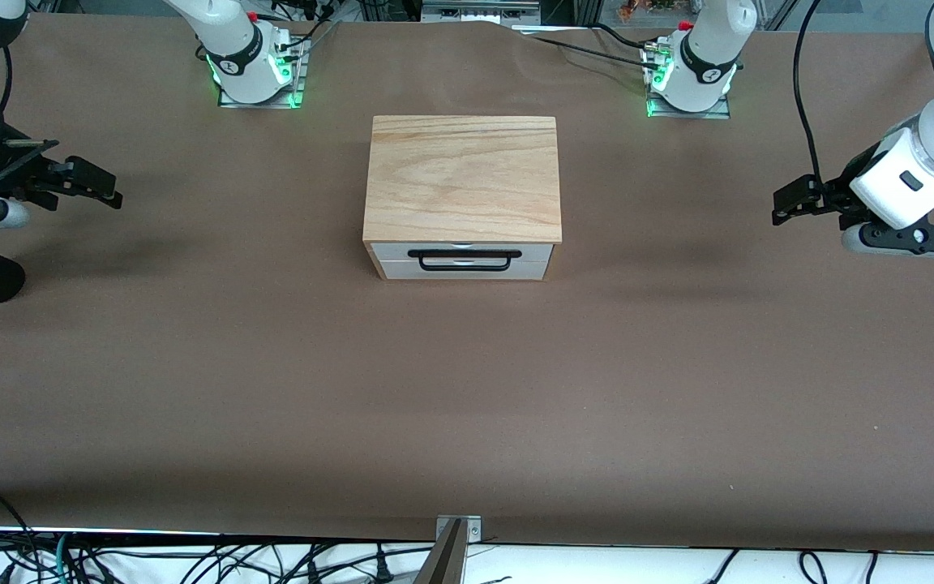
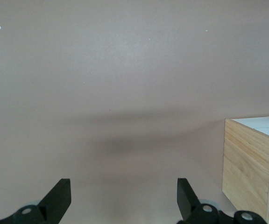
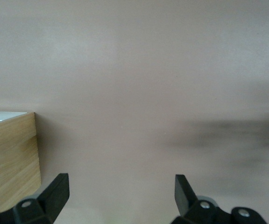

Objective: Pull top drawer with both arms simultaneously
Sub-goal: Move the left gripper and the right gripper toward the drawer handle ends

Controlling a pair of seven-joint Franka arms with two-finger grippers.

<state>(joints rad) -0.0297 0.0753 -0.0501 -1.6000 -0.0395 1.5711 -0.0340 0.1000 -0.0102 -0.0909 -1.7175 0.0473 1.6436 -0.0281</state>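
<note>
The top drawer [image 1: 464,251] is shut in the light oak cabinet [image 1: 462,177] at mid-table; its white front and black wire handle [image 1: 464,259] face the front camera. My left gripper [image 1: 783,204] is open and empty, up over the bare table toward the left arm's end, well apart from the cabinet. My right gripper [image 1: 109,188] is open and empty over the table toward the right arm's end. The left wrist view shows its open gripper [image 2: 124,196] and a cabinet side [image 2: 246,163]. The right wrist view shows its open gripper [image 3: 120,193] and the cabinet's side [image 3: 10,154].
The brown table cover [image 1: 467,389] is bare around the cabinet. The two arm bases [image 1: 254,69] [image 1: 690,77] stand at the table's edge farthest from the front camera. Cables [image 1: 191,564] lie below the table's near edge.
</note>
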